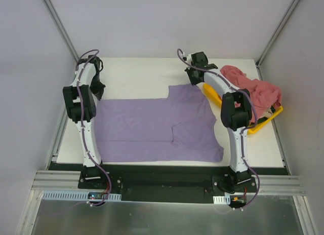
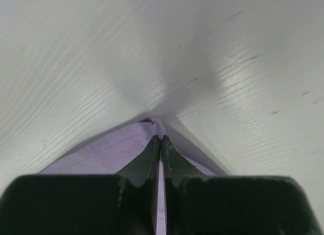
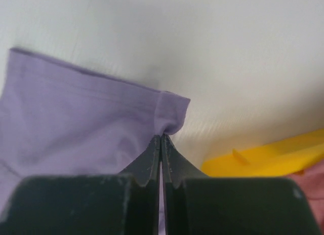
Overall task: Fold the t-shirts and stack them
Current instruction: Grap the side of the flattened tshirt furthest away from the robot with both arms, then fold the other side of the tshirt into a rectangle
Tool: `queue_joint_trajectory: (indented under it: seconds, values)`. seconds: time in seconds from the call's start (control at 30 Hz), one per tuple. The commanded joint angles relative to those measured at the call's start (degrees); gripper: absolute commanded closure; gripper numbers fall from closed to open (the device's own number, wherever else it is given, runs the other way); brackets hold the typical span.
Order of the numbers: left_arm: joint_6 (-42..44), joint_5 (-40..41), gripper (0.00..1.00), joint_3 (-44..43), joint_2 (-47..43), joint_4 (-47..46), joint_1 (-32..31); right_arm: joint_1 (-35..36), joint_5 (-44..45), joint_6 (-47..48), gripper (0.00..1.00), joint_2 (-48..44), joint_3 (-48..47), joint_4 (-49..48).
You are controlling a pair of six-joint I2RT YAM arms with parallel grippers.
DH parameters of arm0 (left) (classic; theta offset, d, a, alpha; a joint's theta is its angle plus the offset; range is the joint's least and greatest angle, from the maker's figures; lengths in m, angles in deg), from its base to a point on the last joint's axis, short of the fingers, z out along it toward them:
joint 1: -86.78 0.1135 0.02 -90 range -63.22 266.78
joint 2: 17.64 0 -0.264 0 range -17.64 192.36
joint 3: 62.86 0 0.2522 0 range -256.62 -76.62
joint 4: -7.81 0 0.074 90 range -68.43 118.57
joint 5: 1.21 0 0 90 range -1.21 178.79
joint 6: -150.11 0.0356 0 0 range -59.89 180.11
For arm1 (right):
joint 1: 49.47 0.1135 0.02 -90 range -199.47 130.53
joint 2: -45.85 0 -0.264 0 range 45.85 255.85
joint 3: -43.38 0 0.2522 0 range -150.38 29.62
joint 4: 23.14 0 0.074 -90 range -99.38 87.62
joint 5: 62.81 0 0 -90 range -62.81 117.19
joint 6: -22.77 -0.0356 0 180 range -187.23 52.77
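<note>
Purple shirt (image 1: 152, 128): spread flat on the desk (image 1: 136, 73) between the two arms, its near edge along the front of the desk.
Left jaws: clenched, and there's a sliver of purple cloth nipped at the shirt's far-left corner.
Right jaws: clenched as well, biting the far-right corner, close to the tray (image 1: 268, 118).
Pink shirts (image 1: 253, 90): heaped in the yellow tray off to the right, not yet folded.
Step, by my read: both far corners are held, ready to carry that edge over toward the near one.
Risk one: these are thin bites! A fast lift could tug one corner free, and the fold would land skewed.
Risk two: if the arms travel out of step, the held edge goes taut or sags, and the crease runs crooked.
Risk three: the right arm works just beside the tray, so a wide swing could snag the rim or drag the pink heap.
Risk four: lifting too low, the cloth may drag and bunch on the desk.
</note>
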Motion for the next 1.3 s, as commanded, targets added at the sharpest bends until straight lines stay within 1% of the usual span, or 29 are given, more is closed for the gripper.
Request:
queue_joint_trajectory:
  seconds: [0.0,0.1,0.17,0.3,0.33,0.43,0.57,0.7,0.87,0.97,1.27]
  values:
    - [1.88,0.25,1.0,4.33,-5.51,2.21,0.4,2.9,0.48,2.62,1.0,-11.78,8.17,-5.75]
    - [2.4,-0.1,1.0,8.73,-8.14,1.15,-0.04,3.78,-0.13,2.08,1.0,-16.17,14.24,-7.51]
    - [2.41,-0.19,1.0,11.45,-10.51,0.45,-0.39,4.66,1.09,2.0,1.0,-18.9,17.32,-7.43]
    - [2.49,-0.89,1.0,18.48,-17.36,-1.92,-1.09,7.2,2.59,0.86,1.0,-25.57,24.61,-7.6]
    - [2.23,-0.63,1.0,22.07,-20.78,-2.88,-1.27,7.99,4.07,0.51,1.0,-28.81,28.46,-8.47]
    - [0.57,0.33,1.0,29.46,-26.68,-4.91,-1.27,9.58,7.16,-0.29,1.0,-34.89,35.25,-8.92]
    - [-0.93,0.34,1.0,40.36,-32.75,-7.72,-1.27,10.46,7.78,-2.13,1.0,-43.24,45.09,-9.45]
    - [-2.34,-0.28,1.0,47.49,-36.97,-10.18,-1.44,11.51,7.08,-2.75,1.0,-49.75,51.16,-9.8]
    - [-3.39,0.24,1.0,51.19,-42.16,-10.72,-1.27,12.66,5.23,-3.89,1.0,-55.9,55.39,-8.48]
    - [-3.13,1.74,1.0,51.81,-44.88,-10.63,-1.27,13.18,5.76,-3.89,1.0,-59.24,57.15,-7.26]
    - [-4.18,2.71,1.0,54.62,-51.04,-10.37,-1.27,13.71,7.16,-3.63,1.0,-68.12,61.63,-2.25]
